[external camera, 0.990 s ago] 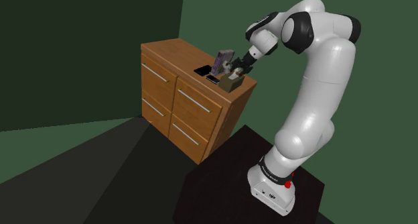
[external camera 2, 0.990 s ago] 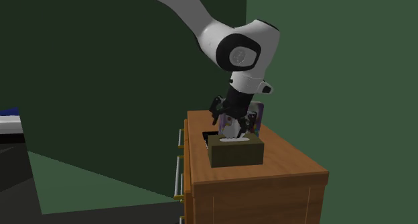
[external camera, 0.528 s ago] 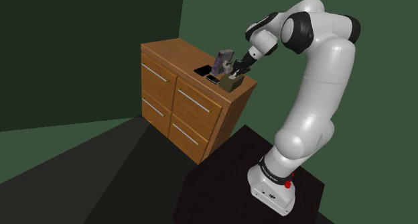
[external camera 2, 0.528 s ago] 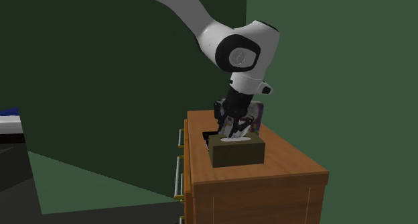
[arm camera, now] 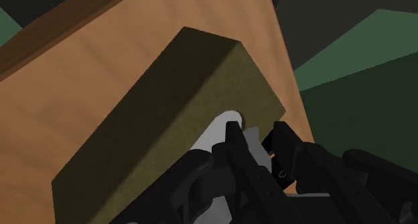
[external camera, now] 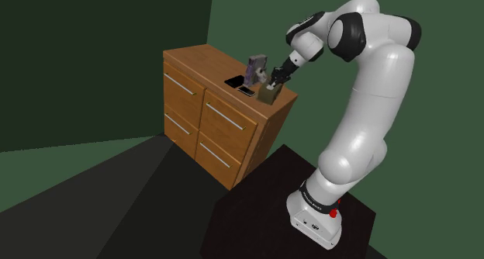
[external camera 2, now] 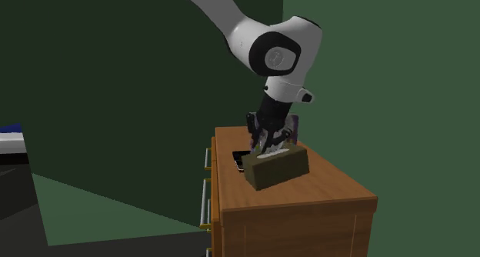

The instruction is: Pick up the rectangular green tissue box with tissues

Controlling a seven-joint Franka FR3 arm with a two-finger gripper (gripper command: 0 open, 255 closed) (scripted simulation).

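Gripper (external camera 2: 269,145): is clasping olive tissue box (external camera 2: 280,169) by its top, box leaning upward toward 2 o'clock on wooden dresser (external camera 2: 332,188).

An upright purple-grey item (external camera: 256,67) stands just beside the tilted tissue box (external camera 2: 278,168), close against the gripper (external camera 2: 267,149). Flat dark items (external camera: 235,81) lie on the dresser (external camera: 203,63) top next to them. Toward the shoulder view's left the top is bare, and the air above the box is open except for the arm.
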